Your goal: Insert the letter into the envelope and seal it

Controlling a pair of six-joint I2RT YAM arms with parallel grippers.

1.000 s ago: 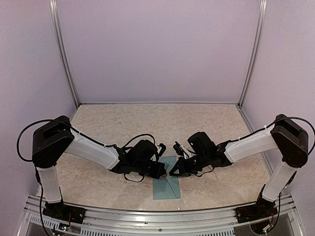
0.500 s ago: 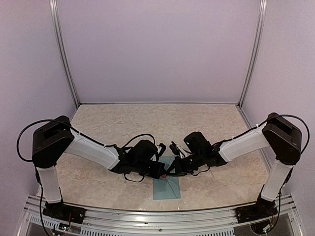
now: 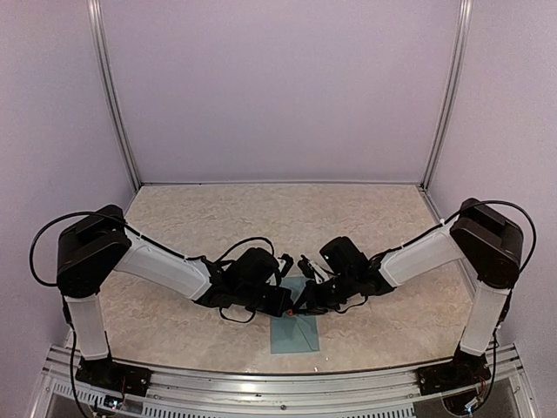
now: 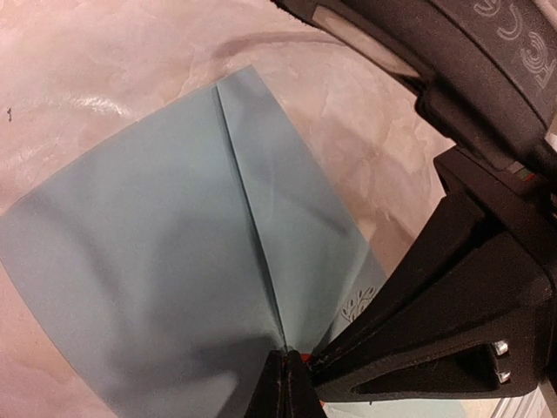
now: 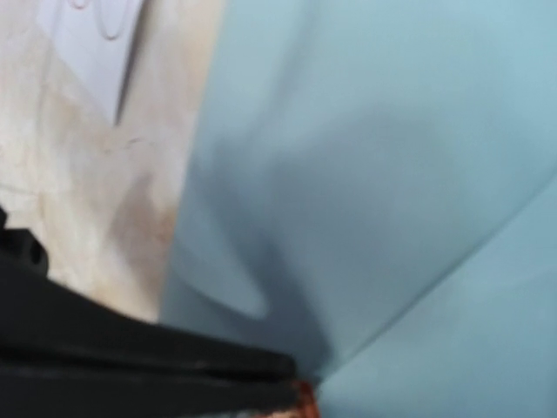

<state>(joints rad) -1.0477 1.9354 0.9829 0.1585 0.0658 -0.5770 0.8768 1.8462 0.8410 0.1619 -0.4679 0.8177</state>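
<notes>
The teal envelope [image 3: 294, 329] lies flat near the table's front edge, between the two arms. In the left wrist view its flap seams [image 4: 252, 218] run down to a point right at my left gripper [image 4: 287, 374], which is shut and pressed onto that point. A small red spot [image 4: 301, 355] shows there. My right gripper [image 5: 291, 383] is shut too, and its black fingers [image 4: 418, 331] reach in from the right to the same spot [image 5: 305, 396]. In the top view the left gripper [image 3: 288, 306] and right gripper [image 3: 303, 305] nearly touch over the envelope's middle. The letter is not visible.
A small leaf print [image 4: 358, 306] marks the envelope near the left fingers. Metal rails [image 3: 261, 383] run along the near edge, and walls close in on three sides.
The right arm has slid left, bringing its gripper a little further over the envelope, up against the left gripper at the flap's point. The left arm and the envelope have stayed put.
</notes>
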